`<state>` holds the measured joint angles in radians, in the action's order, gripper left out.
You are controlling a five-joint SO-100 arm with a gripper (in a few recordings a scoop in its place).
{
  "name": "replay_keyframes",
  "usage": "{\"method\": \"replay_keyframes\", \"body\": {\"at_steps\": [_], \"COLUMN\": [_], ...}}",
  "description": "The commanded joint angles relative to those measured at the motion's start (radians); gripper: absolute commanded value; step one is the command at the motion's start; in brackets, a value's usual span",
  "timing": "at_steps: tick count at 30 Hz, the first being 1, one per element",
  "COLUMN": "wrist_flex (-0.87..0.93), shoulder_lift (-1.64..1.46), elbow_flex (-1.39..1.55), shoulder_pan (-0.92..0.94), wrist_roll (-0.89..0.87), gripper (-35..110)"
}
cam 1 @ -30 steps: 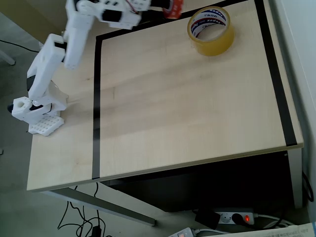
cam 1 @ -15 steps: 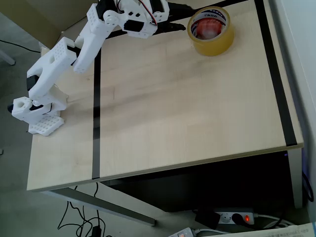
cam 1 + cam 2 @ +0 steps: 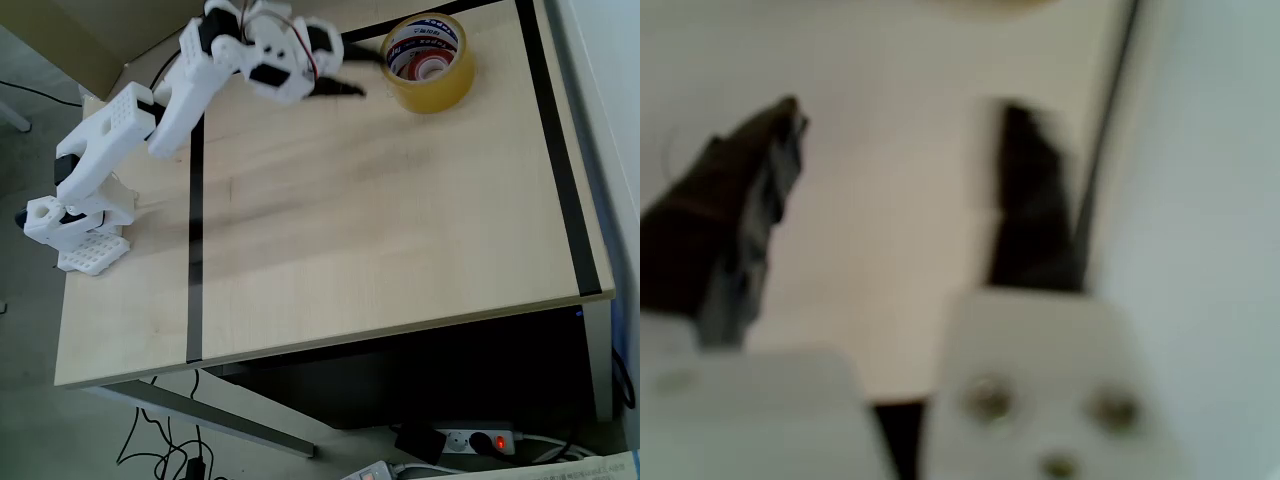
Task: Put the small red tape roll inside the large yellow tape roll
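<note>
Light wood bench (image 3: 380,230) with black tape lines marking out a rectangle, and the white arm reaches in from the left edge in the overhead view. The end effector (image 3: 352,75) has its two dark fingers (image 3: 745,215) spread well apart with nothing between them, sitting just left of the large yellow tape roll (image 3: 428,62) and not touching it. That roll lies flat near the top edge, hole facing straight up, and the small red tape roll (image 3: 428,66) sits down inside it, also lying flat.
</note>
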<state>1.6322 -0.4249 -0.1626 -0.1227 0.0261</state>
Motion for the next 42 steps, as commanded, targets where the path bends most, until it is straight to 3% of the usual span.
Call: {"method": "replay_keyframes", "body": {"at_steps": [1,8,11,12,15,17,20,23,27,37,39,42], "wrist_flex": [0.138,0.176,0.153,0.086,-0.423,-0.635,-0.759,-0.749,-0.598,-0.492,-0.394,-0.388], "shoulder_lift": [-0.359,-1.166,-1.493,-1.621,-2.148,-2.408,-2.675,-2.910,-2.910,-2.911,-2.911,-2.911], "elbow_flex": [-0.078,0.285,0.640,0.847,1.724,2.112,2.468,2.718,2.793,3.280,3.281,3.281], "shoulder_pan": [0.067,-0.051,-0.161,-0.166,-0.121,-0.064,-0.066,-0.051,-0.021,0.006,-0.017,0.012], "wrist_roll": [0.077,0.075,0.069,0.069,0.078,0.084,0.084,0.084,0.043,-0.020,-0.023,-0.044], "gripper": [0,0,0,0,0,0,0,0,0,0,0,0]}}
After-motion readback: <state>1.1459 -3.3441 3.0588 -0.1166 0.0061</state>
